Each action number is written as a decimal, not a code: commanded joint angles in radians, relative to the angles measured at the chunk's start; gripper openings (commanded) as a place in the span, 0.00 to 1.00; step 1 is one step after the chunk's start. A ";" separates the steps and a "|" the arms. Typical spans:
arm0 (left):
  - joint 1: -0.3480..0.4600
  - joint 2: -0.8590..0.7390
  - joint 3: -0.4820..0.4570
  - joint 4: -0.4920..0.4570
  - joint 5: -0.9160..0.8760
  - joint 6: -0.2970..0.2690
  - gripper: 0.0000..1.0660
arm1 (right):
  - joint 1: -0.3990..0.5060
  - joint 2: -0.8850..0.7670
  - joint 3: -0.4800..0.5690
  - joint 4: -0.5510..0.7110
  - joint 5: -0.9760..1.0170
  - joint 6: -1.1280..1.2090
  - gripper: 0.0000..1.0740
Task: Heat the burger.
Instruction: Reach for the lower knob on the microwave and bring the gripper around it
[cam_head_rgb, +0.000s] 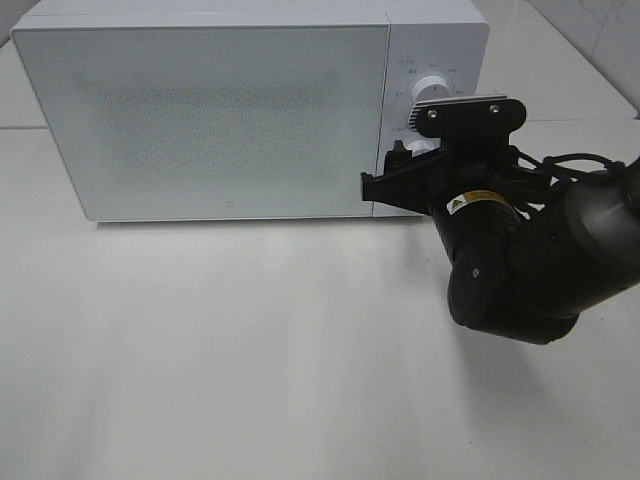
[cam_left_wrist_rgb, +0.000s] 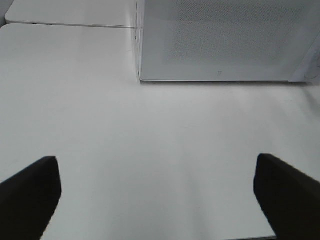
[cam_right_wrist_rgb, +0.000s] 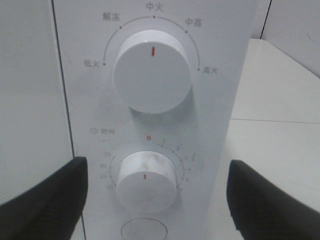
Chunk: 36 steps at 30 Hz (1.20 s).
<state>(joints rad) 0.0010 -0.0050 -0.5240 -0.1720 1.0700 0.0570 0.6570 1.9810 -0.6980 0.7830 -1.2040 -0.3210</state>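
White microwave, one, two dials, right jaws seemingly flanking lower dial

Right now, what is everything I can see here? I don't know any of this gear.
microwave: one, white, at the back of the table, door shut
upper knob: one, white with a red mark, on the microwave's right-hand panel
lower knob: one, white with a red mark, below the upper knob
table: one, white, under the microwave
right arm: one, black, reaching toward the panel
right gripper: one, black, open, in front of the lower knob
left gripper: one, black, open, over bare table
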 joint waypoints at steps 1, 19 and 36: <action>0.002 -0.022 0.002 -0.009 -0.008 -0.004 0.92 | -0.016 0.019 -0.026 -0.029 -0.002 0.008 0.71; 0.002 -0.022 0.002 -0.009 -0.008 -0.004 0.92 | -0.040 0.105 -0.112 -0.061 0.039 0.053 0.71; 0.002 -0.022 0.002 -0.009 -0.008 -0.004 0.92 | -0.086 0.105 -0.112 -0.088 0.040 0.085 0.69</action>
<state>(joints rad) 0.0010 -0.0050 -0.5240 -0.1720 1.0690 0.0570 0.5880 2.0870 -0.8000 0.7030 -1.1510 -0.2390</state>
